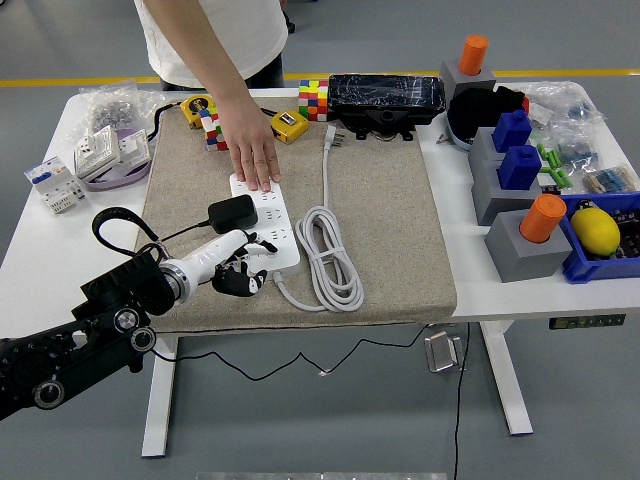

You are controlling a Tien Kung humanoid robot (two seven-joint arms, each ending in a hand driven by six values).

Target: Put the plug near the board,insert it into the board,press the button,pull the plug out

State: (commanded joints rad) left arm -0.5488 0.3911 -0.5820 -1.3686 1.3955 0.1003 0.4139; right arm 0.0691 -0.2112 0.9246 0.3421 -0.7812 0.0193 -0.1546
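The white power board (268,222) lies on the grey mat, its far end held down by a person's hand (254,160). A black plug (232,212) stands on the board's left side, its black cord (120,222) looping off to the left. My left hand (240,276) sits at the board's near-left corner with a fingertip over the board, below the plug and apart from it. Its fingers are loosely bent and hold nothing. The right arm is out of view.
The board's white cable (331,258) is coiled to its right, its own plug (330,137) lying farther back. Colour cubes (314,98), a yellow tape measure (290,124) and a black box (386,97) line the mat's far edge. Grey blocks (519,243) and a blue bin (603,245) stand at the right.
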